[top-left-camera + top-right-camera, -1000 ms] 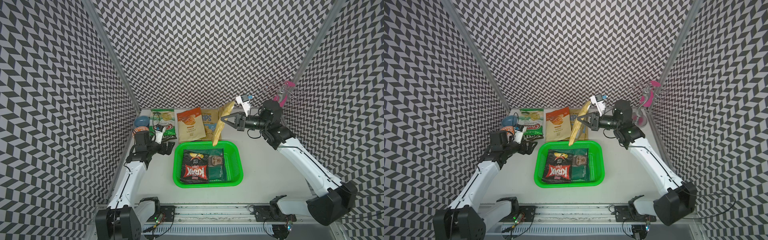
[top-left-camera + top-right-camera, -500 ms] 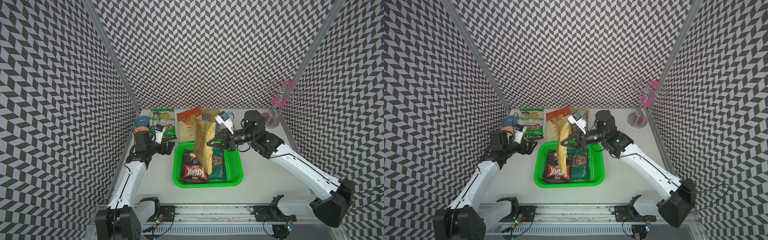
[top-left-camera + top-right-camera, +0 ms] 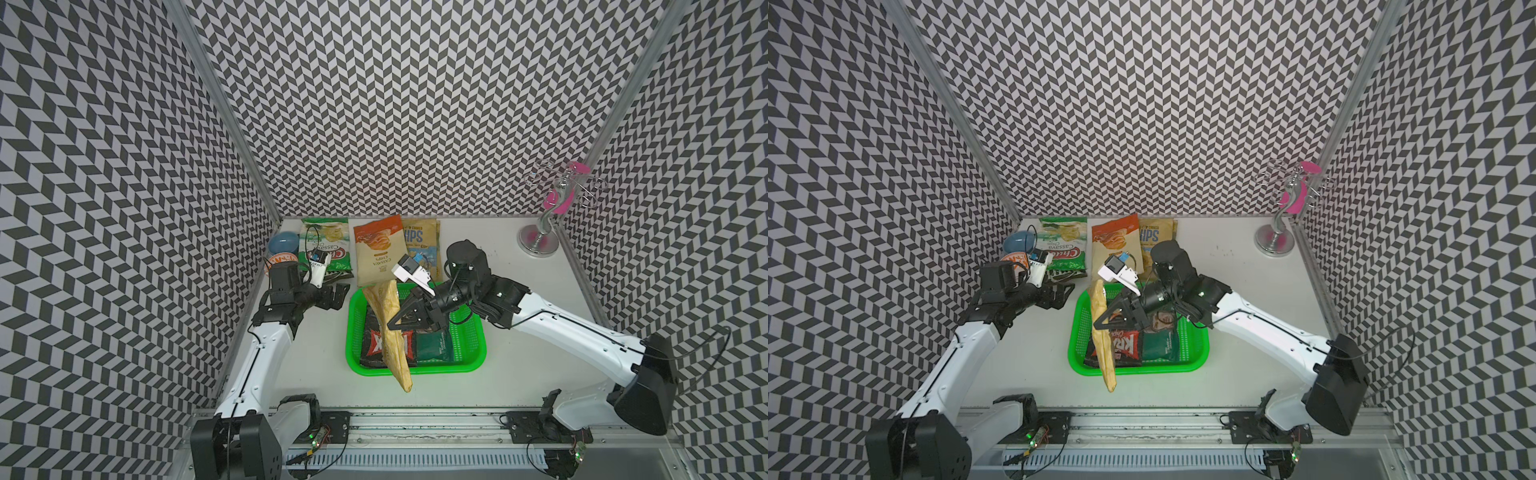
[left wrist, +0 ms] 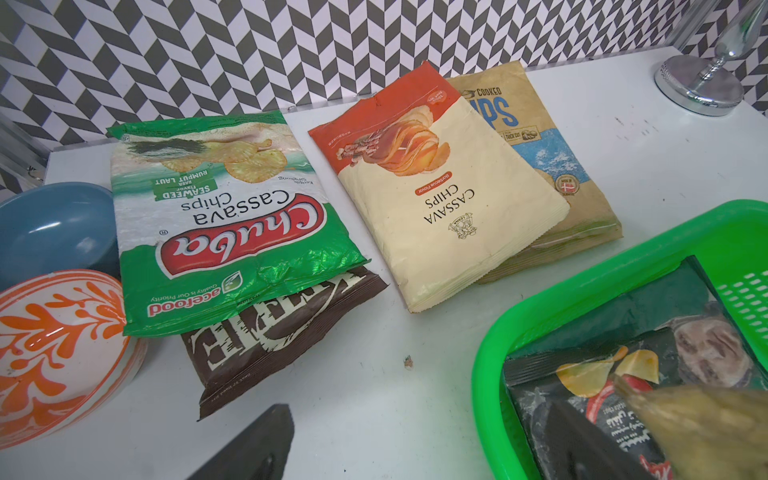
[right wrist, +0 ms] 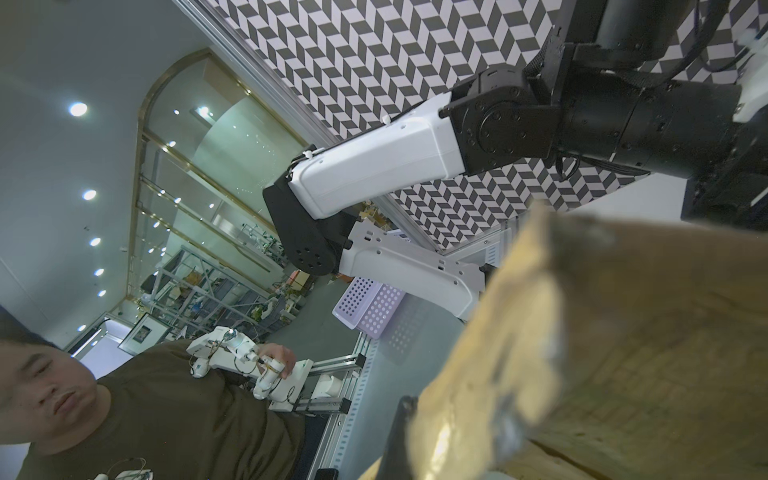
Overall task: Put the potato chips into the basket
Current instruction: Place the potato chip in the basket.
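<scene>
My right gripper (image 3: 392,326) (image 3: 1099,324) is shut on a tan kraft bag of potato chips (image 3: 400,365) (image 3: 1106,361) (image 5: 602,353). The bag hangs edge-on and tilted above the green basket (image 3: 480,332) (image 3: 1204,345) (image 4: 498,332), its low end past the front rim. A black bag (image 3: 376,345) and a dark green bag (image 3: 432,345) lie in the basket. Behind it lie a Chuba bag (image 3: 326,245) (image 4: 216,224) on a brown Kettle bag (image 4: 270,332), a cassava bag (image 3: 378,249) and a tan CHIPS bag (image 3: 419,245). My left gripper (image 3: 336,293) (image 4: 415,457) stands open and holds nothing, left of the basket.
A blue bowl (image 3: 282,245) and an orange-patterned bowl (image 3: 280,262) sit in the back left corner beside my left wrist. A silver and pink stand (image 3: 540,241) is at the back right. Patterned walls close in three sides.
My right gripper has carried the tan bag from behind the basket forward and left to over it, and the bag has swung down along the basket. The left arm has not moved.
</scene>
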Tool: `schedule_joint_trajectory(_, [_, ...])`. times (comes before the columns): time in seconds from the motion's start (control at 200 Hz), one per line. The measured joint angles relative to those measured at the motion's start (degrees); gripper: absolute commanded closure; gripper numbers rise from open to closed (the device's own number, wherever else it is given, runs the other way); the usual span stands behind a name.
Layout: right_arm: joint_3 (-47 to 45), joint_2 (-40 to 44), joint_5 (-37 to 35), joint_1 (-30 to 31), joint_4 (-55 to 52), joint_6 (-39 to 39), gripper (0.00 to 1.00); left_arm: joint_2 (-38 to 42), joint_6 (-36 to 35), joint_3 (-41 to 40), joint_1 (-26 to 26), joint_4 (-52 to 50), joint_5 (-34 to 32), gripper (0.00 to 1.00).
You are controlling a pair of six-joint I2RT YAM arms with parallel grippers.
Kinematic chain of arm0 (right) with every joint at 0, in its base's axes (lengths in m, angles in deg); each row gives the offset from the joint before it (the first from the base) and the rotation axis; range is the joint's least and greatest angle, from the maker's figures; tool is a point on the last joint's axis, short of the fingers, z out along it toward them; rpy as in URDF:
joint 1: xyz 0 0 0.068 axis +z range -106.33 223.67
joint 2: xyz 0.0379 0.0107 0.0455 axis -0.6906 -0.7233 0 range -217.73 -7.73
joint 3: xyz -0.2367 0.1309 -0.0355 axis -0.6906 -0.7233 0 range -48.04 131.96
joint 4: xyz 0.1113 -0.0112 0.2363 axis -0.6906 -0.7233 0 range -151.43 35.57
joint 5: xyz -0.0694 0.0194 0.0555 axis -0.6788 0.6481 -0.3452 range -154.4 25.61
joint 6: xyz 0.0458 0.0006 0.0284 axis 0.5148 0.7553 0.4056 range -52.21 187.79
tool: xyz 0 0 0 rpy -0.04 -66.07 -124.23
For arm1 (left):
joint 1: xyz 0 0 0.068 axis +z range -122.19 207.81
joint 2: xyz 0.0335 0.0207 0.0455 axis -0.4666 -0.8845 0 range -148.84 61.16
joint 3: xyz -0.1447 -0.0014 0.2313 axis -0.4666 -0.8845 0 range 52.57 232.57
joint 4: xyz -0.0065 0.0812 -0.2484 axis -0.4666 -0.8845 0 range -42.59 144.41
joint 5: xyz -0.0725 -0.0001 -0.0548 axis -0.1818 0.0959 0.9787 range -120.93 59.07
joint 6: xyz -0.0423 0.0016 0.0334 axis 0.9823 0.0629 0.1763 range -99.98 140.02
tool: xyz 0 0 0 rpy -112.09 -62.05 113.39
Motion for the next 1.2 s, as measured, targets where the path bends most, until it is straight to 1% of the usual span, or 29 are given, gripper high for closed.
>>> schedule_joint_trajectory(0.35, [0.0, -1.1, 1.7, 3.0, 2.0, 0.7, 1.0, 0.0, 0.0, 0.0, 0.0, 0.0, 0.0, 0.01])
schedule_joint_trajectory(0.556, [-1.7, -1.2, 3.6, 3.4, 5.9, 2.9, 1.0, 0.2, 0.0, 0.0, 0.0, 0.0, 0.0, 0.01])
schedule_joint_trajectory(0.736, [-3.5, -1.2, 4.1, 3.7, 6.1, 3.0, 1.0, 0.7, 0.0, 0.0, 0.0, 0.0, 0.0, 0.01])
schedule_joint_trajectory(0.951, [-3.5, -1.2, 3.1, 3.8, 1.8, -0.8, 1.0, 1.2, 0.0, 0.0, 0.0, 0.0, 0.2, 0.01])
schedule_joint_trajectory(1.202, [-3.4, -1.2, -1.7, 3.8, -7.2, -7.8, 1.0, 2.4, 0.0, 0.0, 0.0, 0.0, 0.6, 0.01])
